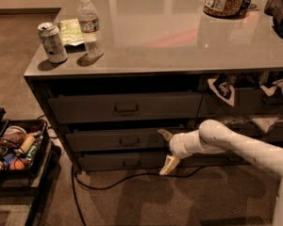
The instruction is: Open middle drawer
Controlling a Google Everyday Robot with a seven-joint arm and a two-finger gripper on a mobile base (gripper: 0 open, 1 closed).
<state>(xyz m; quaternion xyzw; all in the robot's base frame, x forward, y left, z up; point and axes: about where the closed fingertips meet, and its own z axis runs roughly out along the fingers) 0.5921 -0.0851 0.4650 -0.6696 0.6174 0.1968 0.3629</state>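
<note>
Middle drawer: The middle drawer (99, 140) is sitting under the left part of the bench (179, 41). It is lying between the tall top drawer (85, 108) and the thin bottom drawer (104, 162). It is looking shut, though a small gap may be hiding in the dark.
Handle: A small handle (129, 141) is sitting in the middle of its front.
Hand: The hand (167, 149) is hanging low in front of the drawers, just to the right of that handle. Its two fingers are spreading wide apart, one up and one down, and they are holding nothing.
Arm: The white arm (236, 142) is reaching in from the right.
What could go wrong: The hand is sitting off to the side of the handle, so it could be closing on air or bumping the flat front. The lower finger is hanging near the bottom drawer, so it could be catching the wrong one. A pull from off the middle could be making the drawer twist and stick.
Which way it is pointing: The flat front is facing out toward the open floor. Its long side is running left to right, level with the floor, and the handle is running the same way.
</note>
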